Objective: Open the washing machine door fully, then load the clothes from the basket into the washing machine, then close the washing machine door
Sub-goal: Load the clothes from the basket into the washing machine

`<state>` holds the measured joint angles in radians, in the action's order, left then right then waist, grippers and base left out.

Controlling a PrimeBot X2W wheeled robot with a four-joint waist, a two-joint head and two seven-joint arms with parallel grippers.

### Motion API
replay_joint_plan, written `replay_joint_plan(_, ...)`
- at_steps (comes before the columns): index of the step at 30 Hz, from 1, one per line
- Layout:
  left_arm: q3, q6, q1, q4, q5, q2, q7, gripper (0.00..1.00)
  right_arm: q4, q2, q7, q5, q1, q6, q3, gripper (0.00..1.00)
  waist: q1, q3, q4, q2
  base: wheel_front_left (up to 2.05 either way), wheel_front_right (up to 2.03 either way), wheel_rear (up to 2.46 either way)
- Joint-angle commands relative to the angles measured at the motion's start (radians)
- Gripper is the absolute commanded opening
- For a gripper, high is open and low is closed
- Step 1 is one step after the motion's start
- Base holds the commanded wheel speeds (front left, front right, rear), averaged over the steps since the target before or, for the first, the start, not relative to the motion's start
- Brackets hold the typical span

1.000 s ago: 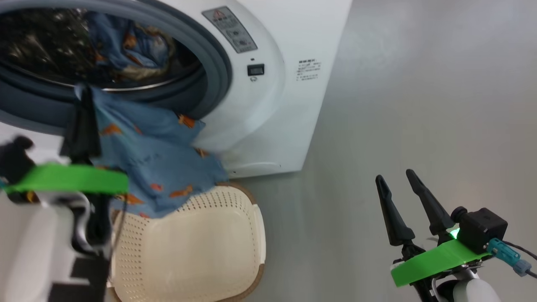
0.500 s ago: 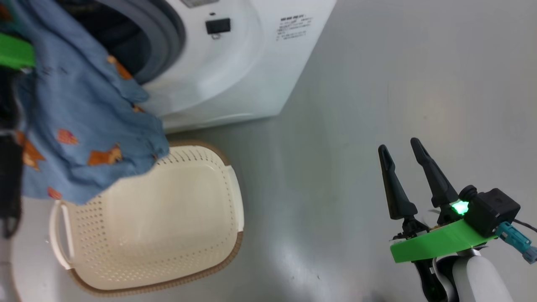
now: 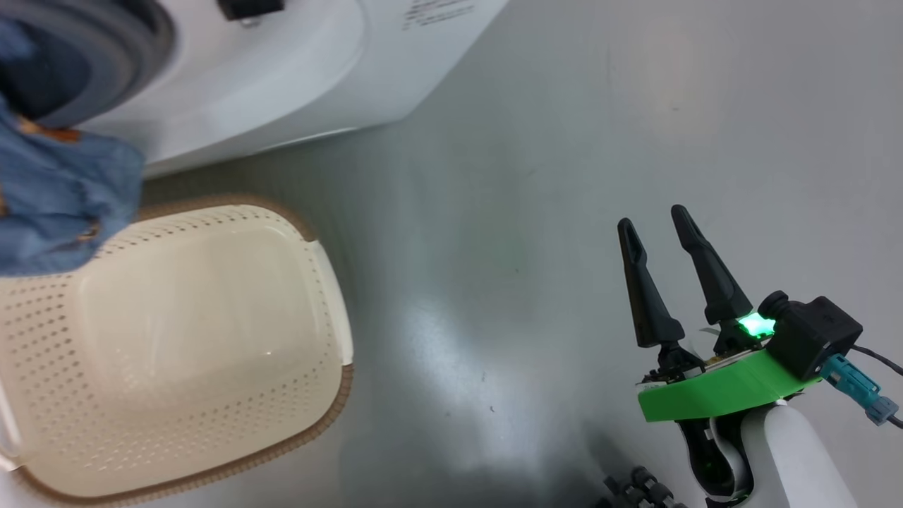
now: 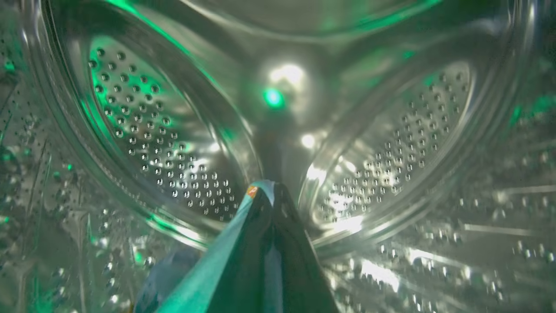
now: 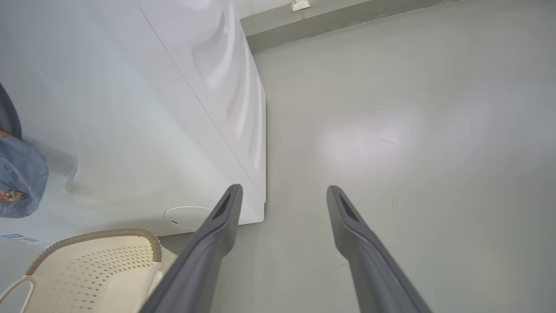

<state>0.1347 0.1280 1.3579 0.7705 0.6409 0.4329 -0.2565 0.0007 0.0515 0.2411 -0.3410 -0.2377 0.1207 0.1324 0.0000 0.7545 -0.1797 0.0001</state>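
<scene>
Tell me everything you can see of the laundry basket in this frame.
The basket is cream-white perforated plastic, rounded rectangular, with a brown woven-look rim and a looped side handle. It stands upright on the grey floor before the washing machine. Its visible interior is bare. The blue clothes overlap its far corner; contact cannot be told.

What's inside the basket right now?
In the basket, just bare perforated floor and walls are visible. Its far left corner is covered by the hanging clothes, so that part is unseen.
</scene>
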Motion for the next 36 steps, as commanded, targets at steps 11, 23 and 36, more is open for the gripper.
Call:
replay_joint_plan(11,-0.054,0.003,0.049,0.025,-0.113,0.015,-0.005,0.0,0.01,-0.001,0.019,-0.003,-0.009,0.01,0.045,1.0,0.0,0.035,-0.034,-0.0001,0.0,0.0,0.0)
replay_joint_plan(23,-0.023,0.003,0.041,0.099,-0.134,0.005,-0.005,1.0,0.021,-0.001,0.02,0.004,-0.009,0.01,0.045,1.0,0.0,0.013,-0.031,-0.0001,0.0,0.0,0.0)
replay_joint_plan(36,0.013,0.003,-0.065,0.09,-0.132,-0.035,-0.005,1.0,0.023,-0.001,0.01,0.033,-0.005,0.01,0.021,1.0,0.0,-0.074,0.022,-0.0001,0.0,0.0,0.0)
